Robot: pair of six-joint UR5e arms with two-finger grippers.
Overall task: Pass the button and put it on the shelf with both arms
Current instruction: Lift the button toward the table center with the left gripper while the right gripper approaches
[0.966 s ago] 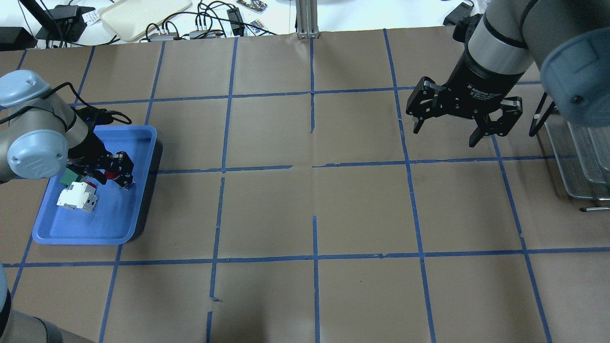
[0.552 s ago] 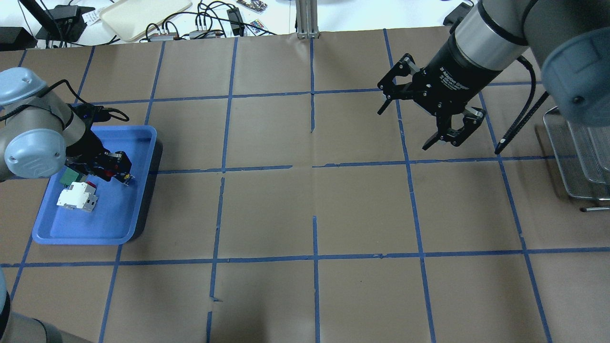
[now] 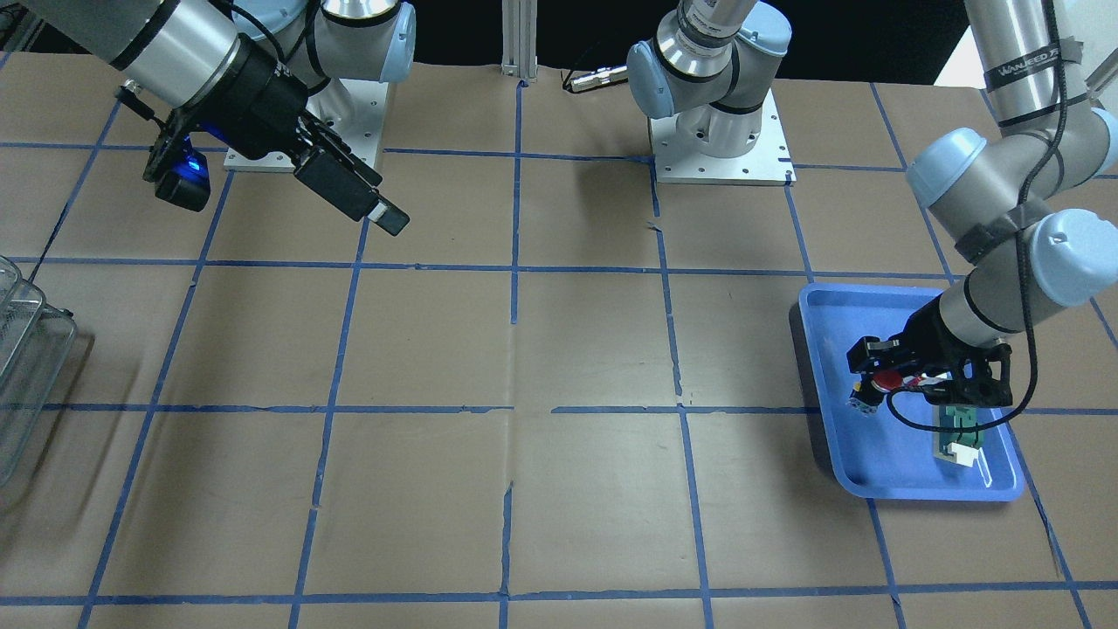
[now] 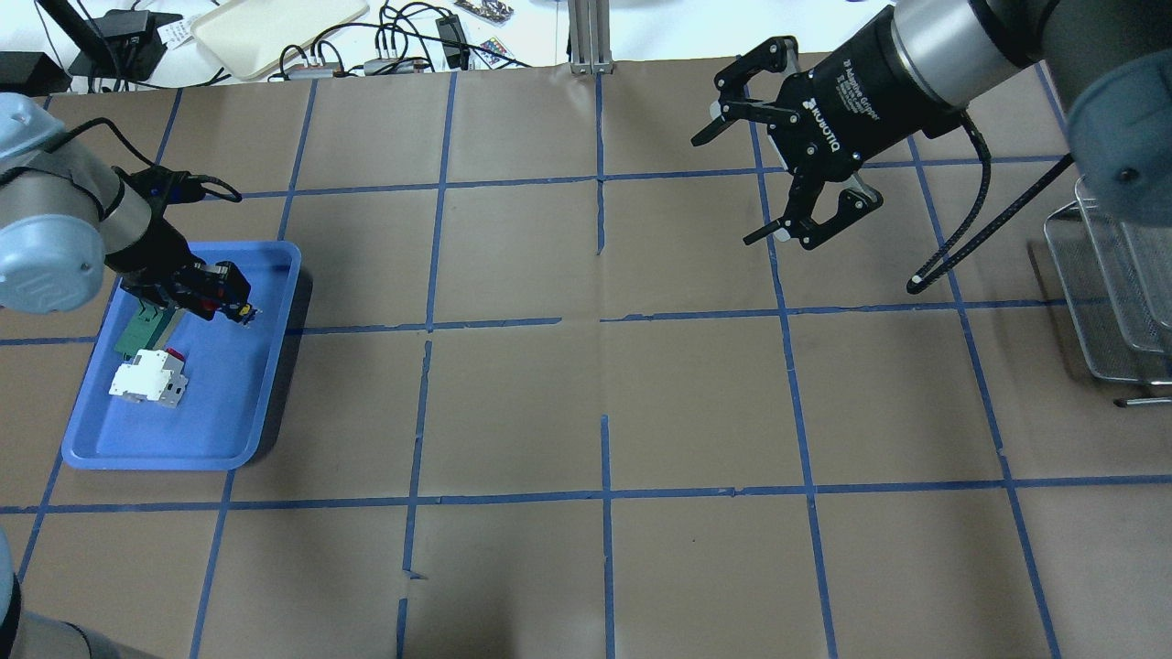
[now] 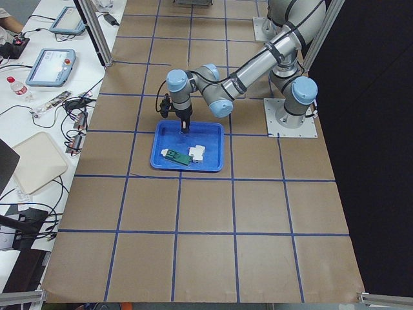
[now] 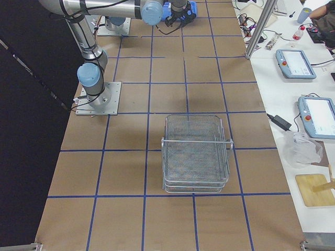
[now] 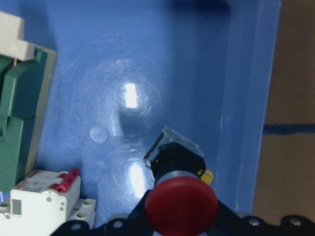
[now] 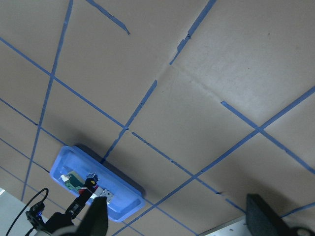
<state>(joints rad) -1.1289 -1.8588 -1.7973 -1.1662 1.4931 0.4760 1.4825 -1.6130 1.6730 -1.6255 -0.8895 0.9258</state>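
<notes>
Your left gripper (image 3: 884,383) has come up off the blue tray's (image 4: 275,366) floor, clamped on the button (image 7: 181,200), which hangs just above the tray nr its inner wall. Right gripper (image 4: 723,190), wide open + empty, has swung tray-ward; handover looks next.

Brown table (image 4: 513,403), blue tape grid (image 4: 604,494); white bench (image 6: 272,83) with cables (image 4: 403,41), tablets (image 6: 296,64).

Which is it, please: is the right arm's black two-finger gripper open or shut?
Open. In the overhead view the right gripper has its jaws wide apart, nothing between them.
</notes>
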